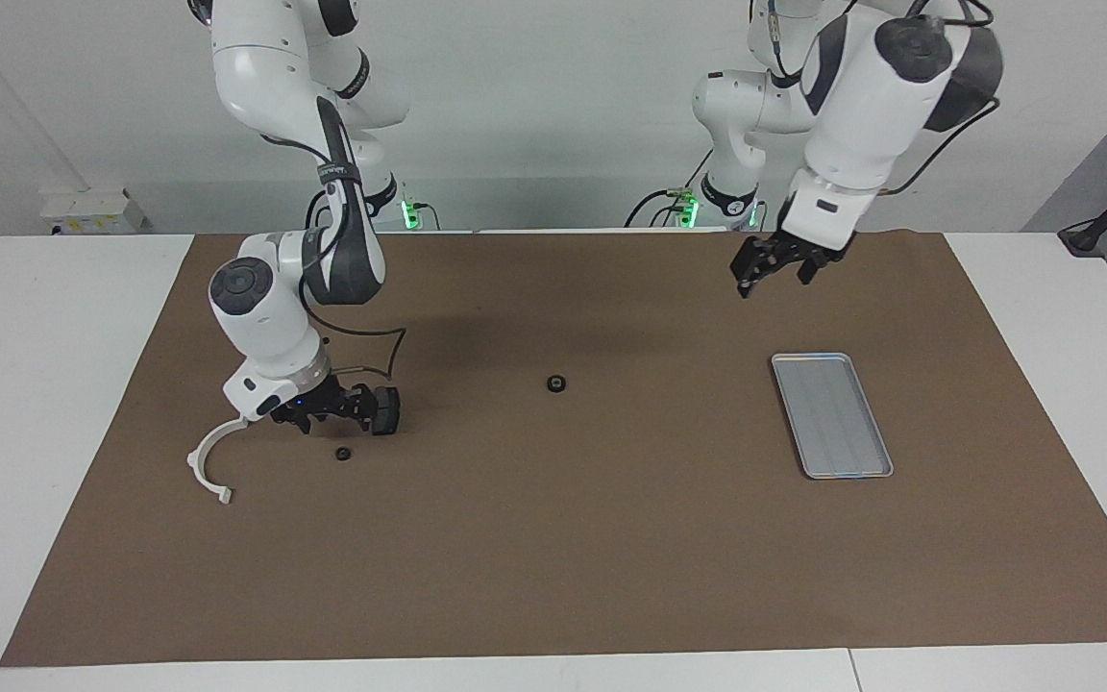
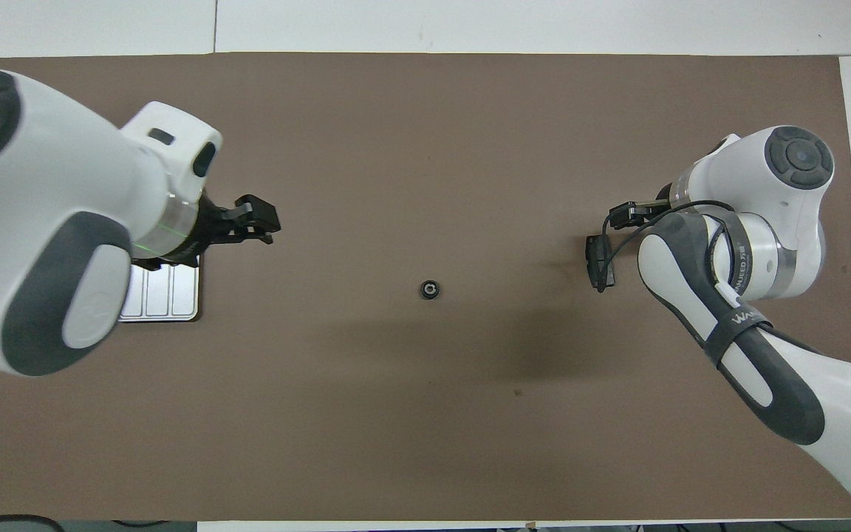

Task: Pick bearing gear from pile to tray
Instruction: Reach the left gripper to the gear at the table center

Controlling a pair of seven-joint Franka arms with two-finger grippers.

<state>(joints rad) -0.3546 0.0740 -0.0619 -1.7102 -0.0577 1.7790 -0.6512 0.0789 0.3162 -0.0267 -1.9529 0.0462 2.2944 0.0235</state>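
**Currently on the mat: pile, two grippers, one tray**

Item 1. White arc bracket (image 1: pixel 195 459). It lies flat on the brown mat (image 1: pixel 553 557) at the right arm's end of the table, just beside the right gripper, with one tip close under the wrist.

Item 2. Right gripper (image 1: pixel 332 415). It is low over the pile with its jaws spread and nothing gripped.

Item 3. Small black round piece (image 1: pixel 344 454). It lies loose on the mat, just beside the right gripper and farther from the robots than it.

Item 4. Dark grey brake pad (image 1: pixel 386 410). It sits on the mat right at the right gripper's outer finger. Whether the two touch cannot be told.

Item 5. Bearing gear (image 1: pixel 556 384). This black ring lies alone mid-mat, well apart from both grippers and outside the tray.

Item 6. Left gripper (image 1: pixel 773 269). It is raised over bare mat with its fingers released and carrying nothing.

Item 7. Silver tray (image 1: pixel 832 415). It is flat and ridged, and lies near the left gripper, about as far from the robots as the mat under it. It holds no parts.
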